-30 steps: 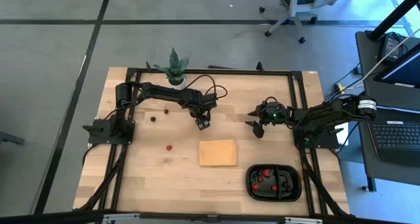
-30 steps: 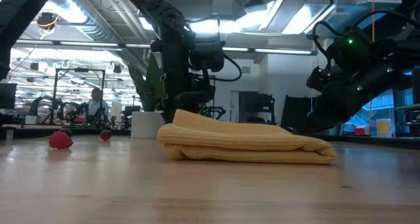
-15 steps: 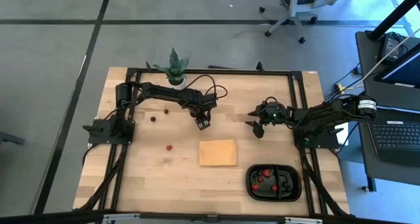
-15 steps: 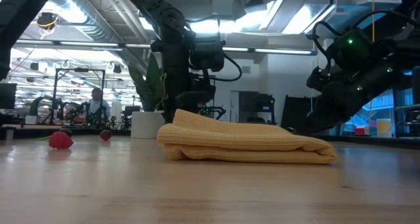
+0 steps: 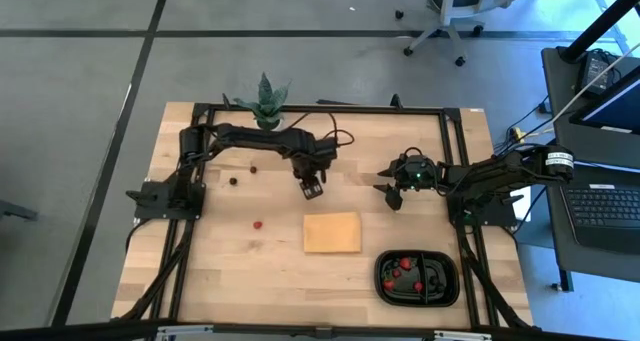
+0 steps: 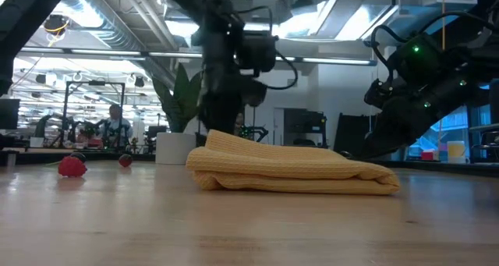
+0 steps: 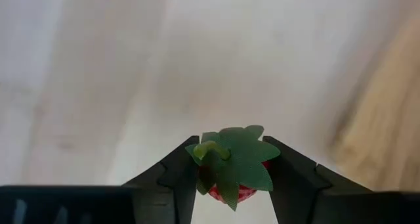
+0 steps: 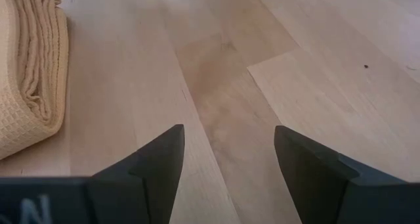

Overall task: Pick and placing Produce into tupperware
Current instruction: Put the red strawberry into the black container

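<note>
**Left gripper clamps a strawberry above the table; much of the rest is hard to read**

The left gripper (image 5: pixel 312 189) hangs over the pale wooden table (image 5: pixel 220 271), just beyond the folded tan waffle-weave cloth (image 5: pixel 332 232). Its dark fingers (image 7: pixel 172 178) pinch a small red strawberry with a green leafy top (image 7: pixel 231 163); the leaves hide most of the red body. In the low view the cloth (image 6: pixel 292 172) hides the gripper's tips.

The right gripper (image 8: pixel 226 161) hovers spread apart and empty over bare wood, near the cloth's edge (image 8: pixel 29 73).

The shallow black two-compartment plastic tray (image 5: pixel 417 277) sits at the table's near right corner, holding several red pieces too small to count. One red berry (image 5: pixel 257 223) and two dark berries (image 5: pixel 234 179) (image 5: pixel 253 167) lie loose on the left side. A potted spiky green plant (image 5: pixel 265 99) stands at the far edge.
</note>
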`<action>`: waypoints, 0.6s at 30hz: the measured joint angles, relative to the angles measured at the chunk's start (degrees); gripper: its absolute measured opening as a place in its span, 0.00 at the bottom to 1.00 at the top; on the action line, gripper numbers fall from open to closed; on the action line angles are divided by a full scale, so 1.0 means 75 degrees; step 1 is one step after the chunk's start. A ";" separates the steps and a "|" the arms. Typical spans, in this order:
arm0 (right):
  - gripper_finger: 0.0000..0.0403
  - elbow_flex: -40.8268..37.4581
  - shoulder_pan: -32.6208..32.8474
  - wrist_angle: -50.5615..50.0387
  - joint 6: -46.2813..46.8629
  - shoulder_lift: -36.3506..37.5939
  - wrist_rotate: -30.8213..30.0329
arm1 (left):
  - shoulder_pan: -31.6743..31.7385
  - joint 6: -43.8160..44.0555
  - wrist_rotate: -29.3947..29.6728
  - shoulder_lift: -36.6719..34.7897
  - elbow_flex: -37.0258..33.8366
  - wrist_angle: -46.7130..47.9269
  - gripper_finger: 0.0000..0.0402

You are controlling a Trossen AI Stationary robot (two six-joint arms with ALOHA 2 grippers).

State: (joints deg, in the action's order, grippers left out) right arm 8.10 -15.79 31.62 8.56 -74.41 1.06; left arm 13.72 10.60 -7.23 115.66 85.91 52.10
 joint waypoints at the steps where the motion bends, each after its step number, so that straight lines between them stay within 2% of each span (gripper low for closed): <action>1: 0.59 0.0000 0.0000 0.0000 0.0000 0.0000 0.0000 | -0.0011 -0.0067 -0.0170 0.0002 0.0139 0.0097 0.36; 5: 0.59 0.0000 0.0000 -0.0006 0.0000 0.0000 0.0000 | -0.0126 -0.0282 -0.0887 -0.0012 0.0729 0.0044 0.35; 13: 0.59 0.0000 0.0002 -0.0015 -0.0018 0.0000 0.0000 | -0.0809 -0.1234 -0.3113 -0.0015 0.1322 -0.0769 0.36; 18: 0.59 0.0000 0.0001 -0.0016 -0.0029 0.0000 0.0000 | -0.1395 -0.1540 -0.3727 -0.0020 0.1340 -0.1880 0.36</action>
State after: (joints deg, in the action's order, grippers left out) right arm 8.10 -15.78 31.50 8.34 -74.41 1.06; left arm 3.25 -0.95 -35.18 115.50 95.96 38.00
